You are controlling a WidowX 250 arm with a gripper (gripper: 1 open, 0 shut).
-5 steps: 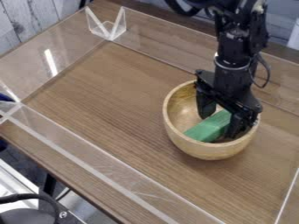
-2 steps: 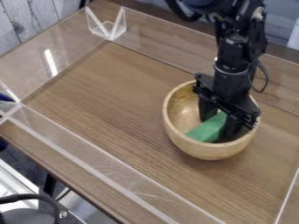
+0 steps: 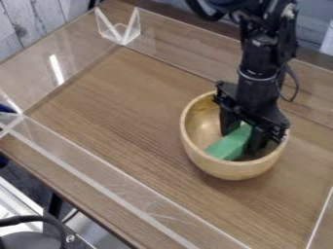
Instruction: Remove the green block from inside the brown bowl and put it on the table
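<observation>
One black gripper [image 3: 252,136] points straight down into the brown bowl [image 3: 201,154], its fingers clamped on the green block [image 3: 232,146], which lies tilted inside the bowl. That bowl sits on the table [image 3: 117,107], near its right side.

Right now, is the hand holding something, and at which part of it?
Yes. The hand is closed on the green block, gripping its upper end inside the brown bowl; the block's lower end sticks out toward the bowl's near wall.
</observation>
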